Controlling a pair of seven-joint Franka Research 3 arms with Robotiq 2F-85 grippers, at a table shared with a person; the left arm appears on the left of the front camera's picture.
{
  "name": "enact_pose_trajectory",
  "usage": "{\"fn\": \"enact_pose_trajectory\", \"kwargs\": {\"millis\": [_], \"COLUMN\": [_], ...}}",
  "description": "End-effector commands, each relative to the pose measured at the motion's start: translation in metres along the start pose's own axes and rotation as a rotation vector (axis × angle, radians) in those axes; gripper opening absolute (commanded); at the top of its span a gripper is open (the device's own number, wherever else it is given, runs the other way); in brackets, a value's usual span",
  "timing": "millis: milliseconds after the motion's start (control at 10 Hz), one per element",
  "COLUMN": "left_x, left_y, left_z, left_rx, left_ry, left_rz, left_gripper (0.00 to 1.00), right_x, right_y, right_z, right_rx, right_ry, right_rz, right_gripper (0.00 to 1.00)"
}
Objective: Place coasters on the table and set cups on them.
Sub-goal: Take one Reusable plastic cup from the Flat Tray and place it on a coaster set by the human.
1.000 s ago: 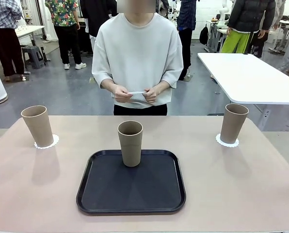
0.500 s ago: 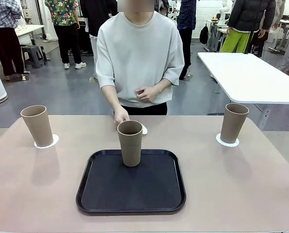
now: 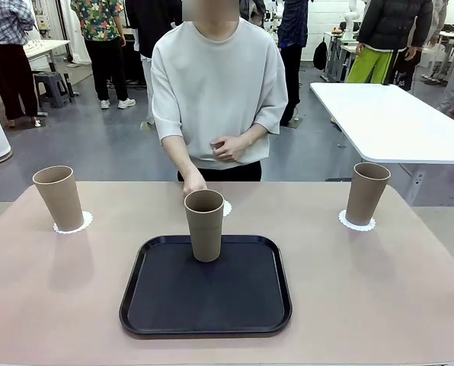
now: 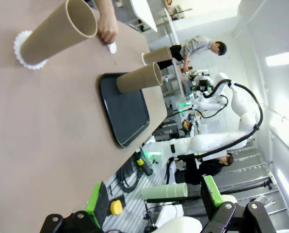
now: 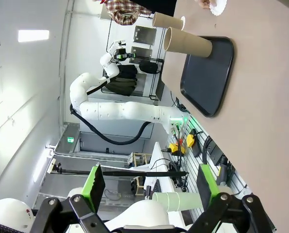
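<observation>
Since a second ago the person's hand (image 3: 194, 184) has dropped to the worktop (image 3: 379, 290) beside a third coaster (image 3: 225, 207) behind the tray (image 3: 212, 305) carrying one cup (image 3: 205, 225); I see two outer cups (image 3: 59, 197) (image 3: 366, 193) on coasters (image 3: 73, 226) (image 3: 357, 223), with the left tool (image 4: 154, 198) and right tool (image 5: 150, 184) wide and empty.

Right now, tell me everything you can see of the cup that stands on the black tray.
The cup is a tall, tapered tumbler, matte tan-brown, without a handle. It stands upright, mouth up, on the far middle of the black tray, its base straight on the tray with no coaster beneath. Nothing else touches it; just behind it, the person's hand rests at a white coaster on the table.
</observation>
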State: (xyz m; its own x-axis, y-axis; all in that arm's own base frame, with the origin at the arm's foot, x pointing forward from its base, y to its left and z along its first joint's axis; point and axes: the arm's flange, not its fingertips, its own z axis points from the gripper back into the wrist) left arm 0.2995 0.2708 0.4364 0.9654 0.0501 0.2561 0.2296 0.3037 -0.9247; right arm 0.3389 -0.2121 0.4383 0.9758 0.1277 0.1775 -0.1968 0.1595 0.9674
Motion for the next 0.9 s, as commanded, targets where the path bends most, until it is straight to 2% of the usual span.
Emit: {"fn": "enact_pose_trajectory", "kwargs": {"millis": [0,800], "left_x": [0.0007,0.0007], "left_y": [-0.0027,-0.0027], "left_z": [0.0013,0.0013], "left_rx": [0.001,0.001], "left_ry": [-0.009,-0.009], "left_rz": [0.003,0.003], "left_gripper": [1.00,1.00], "right_x": [-0.0016,-0.0016], "right_y": [0.0014,0.0014], "right_z": [0.0002,0.0002], "right_rx": [0.009,0.009], "right_ry": [0.002,0.002], "right_rz": [-0.002,-0.002], "right_gripper": [1.00,1.00]}}
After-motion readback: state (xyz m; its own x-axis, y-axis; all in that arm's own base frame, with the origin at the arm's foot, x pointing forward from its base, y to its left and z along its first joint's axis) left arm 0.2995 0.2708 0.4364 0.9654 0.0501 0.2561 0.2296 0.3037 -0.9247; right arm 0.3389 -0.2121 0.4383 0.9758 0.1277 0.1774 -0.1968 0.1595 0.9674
